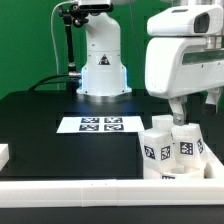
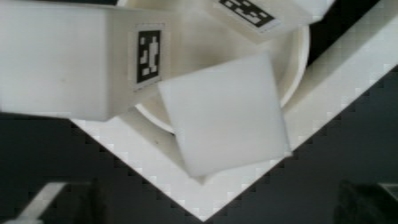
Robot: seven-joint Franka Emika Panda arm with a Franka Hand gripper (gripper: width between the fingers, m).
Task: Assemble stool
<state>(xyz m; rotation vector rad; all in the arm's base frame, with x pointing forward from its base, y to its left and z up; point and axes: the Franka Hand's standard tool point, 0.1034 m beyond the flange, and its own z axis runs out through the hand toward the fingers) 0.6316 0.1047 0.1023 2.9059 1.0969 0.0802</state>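
Observation:
The white stool stands upside down in the table's front corner at the exterior view's right. Several block legs [image 1: 157, 150] with black-and-white tags stand there close together. In the wrist view one plain leg [image 2: 222, 110] stands up from the round seat [image 2: 297, 70]. A tagged leg [image 2: 89, 70] stands beside it. My gripper [image 1: 190, 115] hangs just above the stool, apart from it. It is open and empty. Its fingers [image 2: 45, 200] show dimly at both edges of the wrist view, with the gripper's middle [image 2: 205, 205] over the rail corner.
A long white rail [image 1: 80, 190] edges the table's front and meets a side rail in a corner [image 2: 143, 160] around the stool. The marker board [image 1: 100, 124] lies mid-table before the robot base [image 1: 103, 70]. A small white piece [image 1: 3, 153] sits at the exterior view's left edge.

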